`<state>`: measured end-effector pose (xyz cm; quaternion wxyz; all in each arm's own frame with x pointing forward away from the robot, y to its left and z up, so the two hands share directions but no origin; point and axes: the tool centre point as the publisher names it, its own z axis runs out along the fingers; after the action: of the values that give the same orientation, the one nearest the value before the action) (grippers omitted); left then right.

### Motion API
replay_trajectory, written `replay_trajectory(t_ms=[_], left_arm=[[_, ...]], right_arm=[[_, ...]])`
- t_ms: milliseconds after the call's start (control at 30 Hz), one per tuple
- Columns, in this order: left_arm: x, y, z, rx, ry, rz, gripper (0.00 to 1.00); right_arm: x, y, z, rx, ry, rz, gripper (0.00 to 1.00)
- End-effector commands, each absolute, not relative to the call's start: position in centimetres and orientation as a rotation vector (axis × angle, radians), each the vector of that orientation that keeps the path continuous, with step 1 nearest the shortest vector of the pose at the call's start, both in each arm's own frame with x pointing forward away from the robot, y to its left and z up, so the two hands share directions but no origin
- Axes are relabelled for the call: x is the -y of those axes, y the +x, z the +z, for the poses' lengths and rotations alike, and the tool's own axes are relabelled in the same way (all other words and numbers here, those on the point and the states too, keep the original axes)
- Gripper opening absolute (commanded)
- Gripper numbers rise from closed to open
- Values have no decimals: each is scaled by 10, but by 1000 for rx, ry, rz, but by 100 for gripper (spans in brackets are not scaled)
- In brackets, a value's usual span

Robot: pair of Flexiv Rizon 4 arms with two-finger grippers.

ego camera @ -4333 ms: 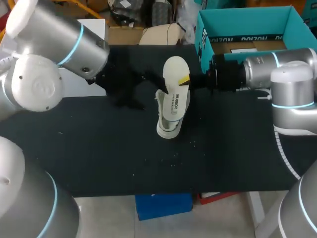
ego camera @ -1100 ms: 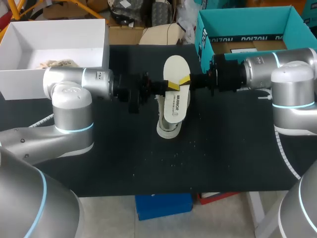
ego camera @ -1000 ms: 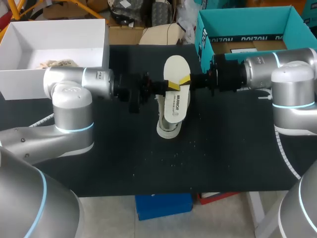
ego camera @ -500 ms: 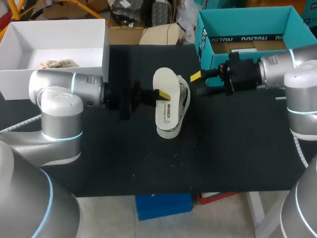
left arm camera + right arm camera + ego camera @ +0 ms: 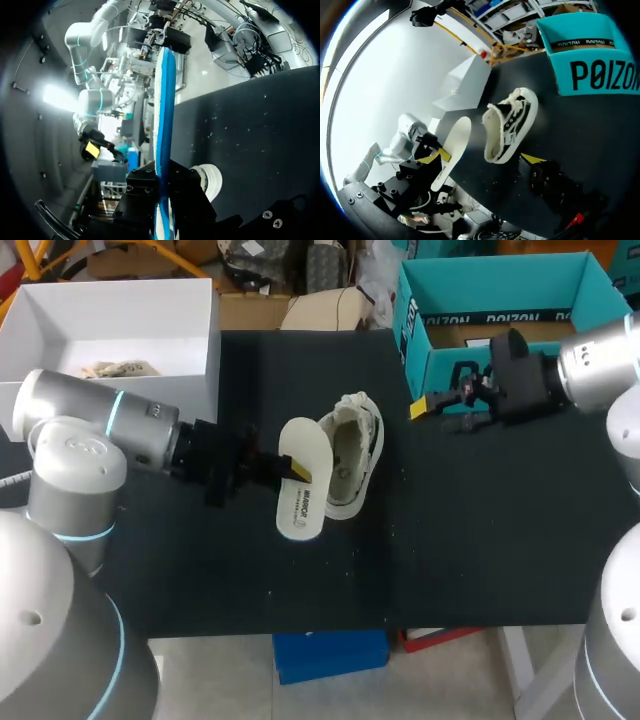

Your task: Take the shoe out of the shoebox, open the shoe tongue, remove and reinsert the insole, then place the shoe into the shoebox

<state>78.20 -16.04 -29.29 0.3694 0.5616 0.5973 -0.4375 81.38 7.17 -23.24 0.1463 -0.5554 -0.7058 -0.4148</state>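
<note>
The cream sneaker point(image 5: 352, 462) lies on the black table point(image 5: 480, 540) near its middle, with nothing holding it. Beside it, well above the table, hangs the white insole point(image 5: 298, 492), with my left gripper point(image 5: 297, 471) shut on its edge. In the left wrist view the insole point(image 5: 164, 115) stands edge-on between the fingers of that gripper point(image 5: 162, 196), blue underside showing. My right gripper point(image 5: 440, 412) is open and empty, in front of the teal shoebox point(image 5: 500, 300). The right wrist view shows the sneaker point(image 5: 512, 122) and insole point(image 5: 452, 150) ahead of the wide open right gripper point(image 5: 479, 160).
A white open box point(image 5: 110, 330) stands at the back left with crumpled paper inside. The teal shoebox holds brown paper. Small white specks lie on the table in front of the sneaker.
My right gripper let go of the insole, opened and drew back to the right. My left arm took the insole over from my right gripper.
</note>
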Motion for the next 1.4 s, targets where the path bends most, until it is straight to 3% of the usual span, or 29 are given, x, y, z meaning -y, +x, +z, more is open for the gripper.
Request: replay_trajectory(t_ms=[33, 333, 800, 1400], left_arm=[[158, 779, -289, -1550, 1456, -1106, 0], [158, 779, -289, -1550, 1456, -1106, 0], [154, 759, -311, -1691, 1623, -1466, 0], [181, 770, -322, -1746, 1882, -1428, 0]], right_arm=[[-74, 806, -229, 2137, -1775, -1109, 100], [-72, 801, -229, 2325, -1754, -1068, 100], [-64, 762, -230, 2686, -1580, -1121, 100], [-64, 762, -230, 2686, -1580, -1121, 100]])
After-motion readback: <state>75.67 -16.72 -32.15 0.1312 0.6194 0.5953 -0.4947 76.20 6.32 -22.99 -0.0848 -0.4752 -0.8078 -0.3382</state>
